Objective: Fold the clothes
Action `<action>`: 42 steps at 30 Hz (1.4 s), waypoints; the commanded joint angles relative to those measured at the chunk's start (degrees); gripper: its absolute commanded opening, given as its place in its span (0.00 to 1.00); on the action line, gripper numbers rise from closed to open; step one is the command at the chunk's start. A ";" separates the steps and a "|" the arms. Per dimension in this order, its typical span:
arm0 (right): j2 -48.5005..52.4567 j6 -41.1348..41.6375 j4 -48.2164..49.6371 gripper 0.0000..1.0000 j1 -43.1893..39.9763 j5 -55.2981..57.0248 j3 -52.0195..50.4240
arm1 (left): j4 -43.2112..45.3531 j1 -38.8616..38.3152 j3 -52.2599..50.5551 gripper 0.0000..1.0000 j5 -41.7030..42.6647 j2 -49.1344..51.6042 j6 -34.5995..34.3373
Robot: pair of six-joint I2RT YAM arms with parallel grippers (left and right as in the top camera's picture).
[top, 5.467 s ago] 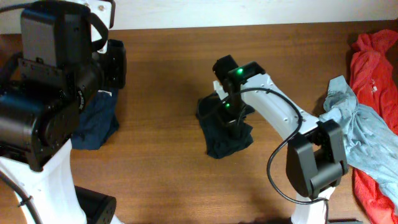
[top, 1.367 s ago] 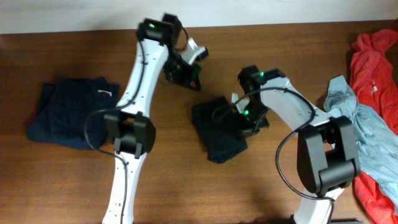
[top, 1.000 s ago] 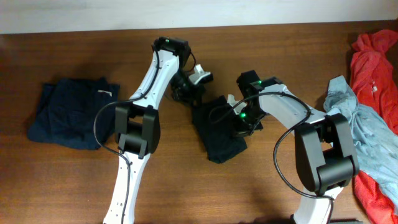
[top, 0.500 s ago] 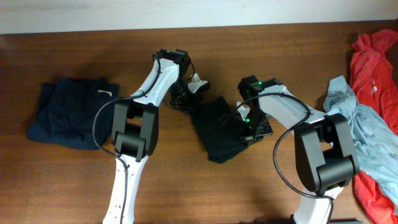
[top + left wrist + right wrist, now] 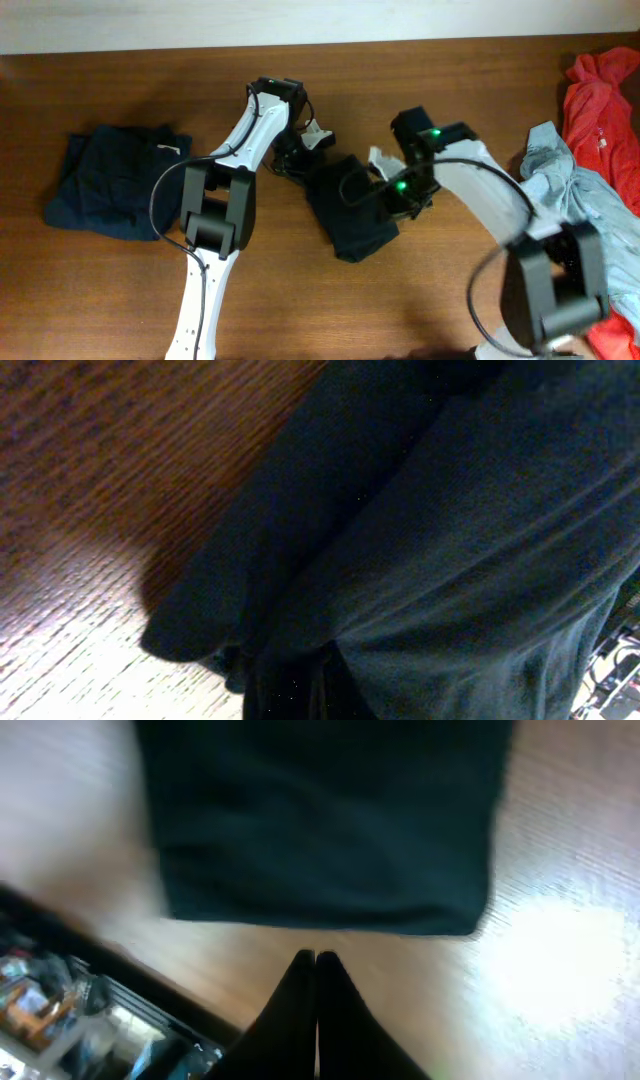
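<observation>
A black shirt [image 5: 352, 212] lies mid-counter [image 5: 450, 80] as a compact, roughly rectangular bundle. Its cloth is soft and matte, with shallow creases. The counter is brown wood with a fine lengthwise grain.

The left claw [image 5: 302, 160] sits at the bundle's upper-left corner. In its wrist view, rounded folds of the dark fabric fill the middle and right of the picture and gather toward the bottom edge, and the fingers are lost against them. That claw is pressed together, but I cannot tell whether any cloth is caught in it.

The right claw [image 5: 315, 957] is at the bundle's right side. Its two slim dark fingers are pressed together with nothing between them, just off a straight hem.

At far left lies a flat, squarish navy garment [image 5: 112, 182] with a small white label [image 5: 170, 150]. At the right edge, a crumpled red-orange garment [image 5: 600, 95] is partly overlapped by a rumpled pale grey-blue garment [image 5: 575, 205].
</observation>
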 commanded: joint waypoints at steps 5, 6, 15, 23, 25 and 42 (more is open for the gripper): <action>0.37 6.64 7.76 0.04 1.70 -7.56 -0.94 | 1.11 0.46 0.00 0.01 -8.09 3.19 -0.57; 1.16 8.15 9.33 0.04 2.51 -7.74 -1.53 | 1.11 0.46 0.00 0.01 -8.09 3.19 -0.57; 9.18 19.93 17.97 0.04 11.19 -12.72 -6.01 | 0.94 0.46 0.00 0.01 -8.11 3.19 -0.57; 11.93 28.48 12.61 0.04 11.15 -6.51 -7.17 | -0.57 0.48 0.00 0.01 -10.21 3.19 -0.57; 11.93 28.44 10.58 0.04 9.97 -6.27 -7.17 | -0.94 0.48 0.00 0.01 -11.72 3.19 -0.57; 3.72 -9.99 -1.64 0.04 4.63 -26.88 -7.13 | -0.98 0.92 0.00 0.01 -12.57 3.19 -0.61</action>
